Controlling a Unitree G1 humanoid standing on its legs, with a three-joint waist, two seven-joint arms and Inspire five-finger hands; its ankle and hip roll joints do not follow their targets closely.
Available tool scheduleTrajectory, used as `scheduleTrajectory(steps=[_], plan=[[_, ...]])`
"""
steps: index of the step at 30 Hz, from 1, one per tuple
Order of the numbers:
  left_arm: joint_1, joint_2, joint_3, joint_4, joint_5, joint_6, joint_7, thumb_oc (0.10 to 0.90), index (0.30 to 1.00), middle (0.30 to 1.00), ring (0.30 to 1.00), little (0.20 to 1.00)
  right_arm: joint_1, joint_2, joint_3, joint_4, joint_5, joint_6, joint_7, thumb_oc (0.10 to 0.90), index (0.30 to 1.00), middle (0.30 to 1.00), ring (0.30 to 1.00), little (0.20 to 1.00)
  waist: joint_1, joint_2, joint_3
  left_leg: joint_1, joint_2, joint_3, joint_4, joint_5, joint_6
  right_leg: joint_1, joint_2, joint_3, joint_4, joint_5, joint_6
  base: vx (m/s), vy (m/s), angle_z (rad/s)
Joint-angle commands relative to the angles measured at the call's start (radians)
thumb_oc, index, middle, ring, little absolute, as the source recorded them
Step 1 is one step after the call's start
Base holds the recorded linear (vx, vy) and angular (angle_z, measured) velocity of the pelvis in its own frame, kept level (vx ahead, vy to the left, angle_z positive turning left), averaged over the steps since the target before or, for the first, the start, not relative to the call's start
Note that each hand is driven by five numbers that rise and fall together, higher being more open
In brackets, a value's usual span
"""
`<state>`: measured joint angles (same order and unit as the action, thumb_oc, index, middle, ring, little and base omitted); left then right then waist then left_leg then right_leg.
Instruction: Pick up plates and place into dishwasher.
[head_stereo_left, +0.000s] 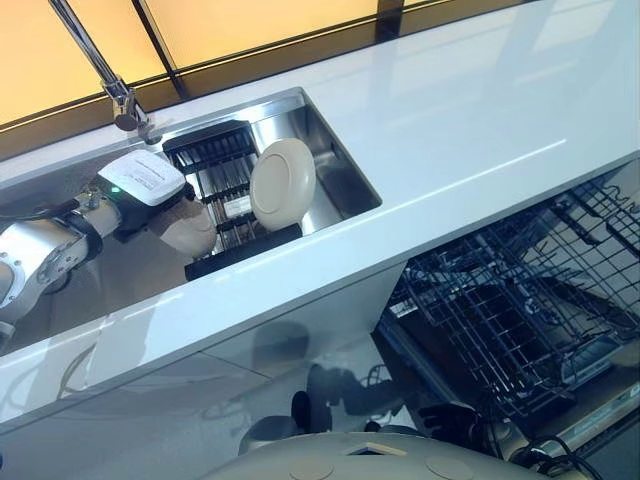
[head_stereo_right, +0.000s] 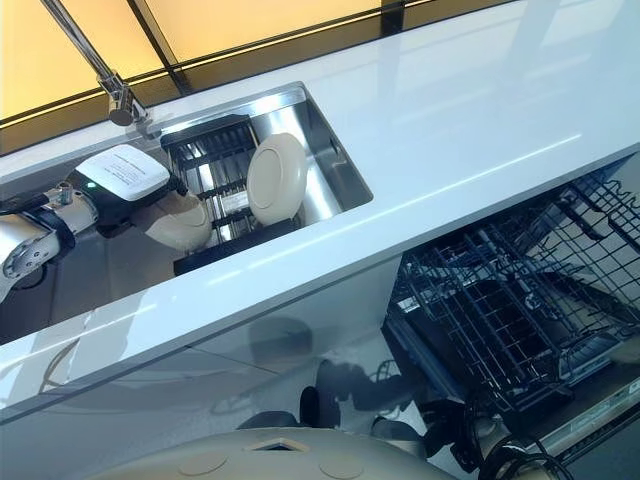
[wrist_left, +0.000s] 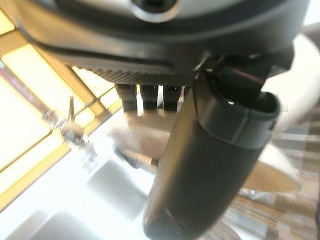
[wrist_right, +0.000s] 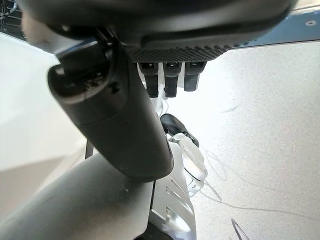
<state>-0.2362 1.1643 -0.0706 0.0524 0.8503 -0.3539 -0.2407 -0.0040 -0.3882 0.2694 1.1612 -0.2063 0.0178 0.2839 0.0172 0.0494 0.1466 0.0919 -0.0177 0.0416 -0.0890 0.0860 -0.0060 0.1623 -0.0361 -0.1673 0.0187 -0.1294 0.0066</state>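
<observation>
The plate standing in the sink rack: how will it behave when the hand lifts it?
The plate looks rigid and glazed, so probably slippery and breakable. It stands on edge in the rack, so a nudge may tip it. The left hand is beside it; its grip is hidden.

No text, number or sign can be read anywhere here. The white cover (head_stereo_left: 146, 177) on the left arm's wrist, over the sink (head_stereo_left: 335, 160) at the worktop's (head_stereo_left: 470, 110) back left, carries a few dark printed lines, but they are too small to make out. The plate (head_stereo_left: 283, 181) standing in the sink's rack bears no marking.
</observation>
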Motion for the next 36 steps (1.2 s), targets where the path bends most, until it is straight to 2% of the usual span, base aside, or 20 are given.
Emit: scheduleTrajectory(steps=[1, 7, 10, 17, 19, 22, 23, 26, 27, 31, 33, 36], plan=[[-0.125, 0.004, 0.090, 0.031, -0.039, 0.041, 0.092, 0.100, 0.300, 0.300, 0.300, 0.200, -0.025, -0.001, -0.031, -0.039, 0.042, -0.048, -0.002, 0.800, 0.900, 0.900, 0.900, 0.900, -0.012, 0.025, -0.013, 0.033, -0.068, 0.013, 0.013, -0.149, 0.044, -0.087, 0.037, 0.017, 0.057, 0.019, 0.081, 0.00, 0.005, -0.04], [-0.105, 0.019, 0.118, 0.042, -0.036, 0.064, 0.214, 0.100, 0.300, 0.300, 0.300, 0.200, -0.019, 0.001, -0.031, -0.048, 0.040, -0.045, -0.009, 0.800, 0.900, 0.900, 0.900, 0.900, -0.011, 0.026, -0.014, 0.034, -0.069, 0.015, 0.012, -0.149, 0.043, -0.084, 0.036, 0.016, 0.050, 0.022, 0.081, 0.00, 0.006, -0.08], [-0.096, 0.030, 0.132, 0.053, -0.040, 0.074, 0.277, 0.100, 0.300, 0.300, 0.300, 0.200, -0.015, 0.000, -0.032, -0.061, 0.056, -0.071, -0.036, 0.800, 0.900, 0.900, 0.900, 0.900, -0.011, 0.025, -0.016, 0.034, -0.069, 0.015, 0.012, -0.149, 0.042, -0.082, 0.036, 0.018, 0.047, 0.022, 0.082, 0.00, 0.000, 0.00], [-0.046, 0.055, 0.209, 0.055, -0.105, 0.080, 0.503, 0.100, 0.300, 0.300, 0.300, 0.200, 0.003, -0.009, -0.060, -0.164, 0.128, -0.117, -0.100, 0.800, 0.900, 0.900, 0.900, 0.900, -0.017, 0.022, -0.019, 0.039, -0.066, 0.017, 0.010, -0.152, 0.042, -0.082, 0.035, 0.023, 0.048, 0.023, 0.082, 0.00, 0.002, 0.01], [-0.029, 0.065, 0.244, 0.035, -0.135, 0.081, 0.559, 0.100, 0.300, 0.300, 0.300, 0.200, 0.019, -0.013, -0.079, -0.259, 0.187, -0.114, -0.120, 0.800, 0.900, 0.900, 0.900, 0.900, -0.023, 0.020, -0.021, 0.041, -0.064, 0.020, 0.009, -0.154, 0.042, -0.082, 0.035, 0.026, 0.048, 0.024, 0.083, 0.00, 0.001, -0.02], [-0.001, 0.064, 0.283, 0.007, -0.156, 0.087, 0.616, 0.100, 0.300, 0.300, 0.300, 0.200, 0.055, -0.010, -0.105, -0.441, 0.280, -0.085, -0.094, 0.800, 0.900, 0.900, 0.900, 0.900, -0.038, 0.016, -0.022, 0.044, -0.062, 0.025, 0.009, -0.156, 0.042, -0.085, 0.034, 0.032, 0.051, 0.025, 0.084, 0.00, 0.001, -0.05], [0.009, 0.060, 0.297, -0.005, -0.163, 0.090, 0.631, 0.100, 0.300, 0.300, 0.300, 0.200, 0.069, -0.005, -0.112, -0.511, 0.317, -0.073, -0.058, 0.800, 0.900, 0.900, 0.900, 0.900, -0.044, 0.014, -0.023, 0.044, -0.061, 0.028, 0.009, -0.158, 0.043, -0.087, 0.034, 0.034, 0.052, 0.026, 0.085, 0.00, 0.000, -0.11], [0.015, 0.052, 0.315, -0.015, -0.169, 0.101, 0.659, 0.100, 0.300, 0.300, 0.300, 0.200, 0.112, 0.018, -0.108, -0.671, 0.414, 0.019, 0.135, 0.800, 0.900, 0.900, 0.900, 0.900, -0.064, 0.008, -0.027, 0.046, -0.059, 0.039, 0.009, -0.160, 0.043, -0.093, 0.032, 0.038, 0.055, 0.026, 0.087, 0.00, -0.010, -0.24], [0.008, 0.053, 0.311, -0.003, -0.171, 0.096, 0.683, 0.100, 0.300, 0.300, 0.300, 0.200, 0.128, 0.025, -0.099, -0.721, 0.432, 0.026, 0.242, 0.800, 0.900, 0.900, 0.900, 0.900, -0.071, 0.002, -0.029, 0.046, -0.058, 0.046, 0.008, -0.160, 0.043, -0.094, 0.031, 0.039, 0.054, 0.027, 0.089, -0.01, -0.027, -0.15], [-0.049, 0.081, 0.248, 0.042, -0.193, 0.085, 0.740, 0.100, 0.300, 0.300, 0.300, 0.200, 0.139, -0.036, -0.080, -0.865, 0.514, 0.089, 0.457, 0.800, 0.900, 0.900, 0.900, 0.900, -0.084, -0.013, -0.039, 0.049, -0.053, 0.060, 0.004, -0.157, 0.039, -0.100, 0.029, 0.042, 0.050, 0.036, 0.095, -0.01, -0.036, -0.07], [-0.061, 0.090, 0.218, 0.048, -0.204, 0.088, 0.773, 0.100, 0.300, 0.300, 0.300, 0.200, 0.131, -0.102, -0.113, -0.974, 0.599, 0.128, 0.535, 0.800, 0.900, 0.900, 0.900, 0.900, -0.089, -0.021, -0.044, 0.049, -0.049, 0.071, 0.003, -0.154, 0.035, -0.102, 0.028, 0.046, 0.045, 0.044, 0.097, 0.00, -0.015, -0.01], [-0.047, 0.079, 0.211, 0.036, -0.200, 0.094, 0.808, 0.100, 0.300, 0.300, 0.300, 0.200, 0.106, -0.162, -0.186, -1.059, 0.717, 0.148, 0.514, 0.800, 0.900, 0.900, 0.900, 0.900, -0.094, -0.030, -0.050, 0.049, -0.047, 0.079, 0.003, -0.151, 0.034, -0.105, 0.028, 0.053, 0.042, 0.052, 0.098, 0.00, -0.010, -0.12]])
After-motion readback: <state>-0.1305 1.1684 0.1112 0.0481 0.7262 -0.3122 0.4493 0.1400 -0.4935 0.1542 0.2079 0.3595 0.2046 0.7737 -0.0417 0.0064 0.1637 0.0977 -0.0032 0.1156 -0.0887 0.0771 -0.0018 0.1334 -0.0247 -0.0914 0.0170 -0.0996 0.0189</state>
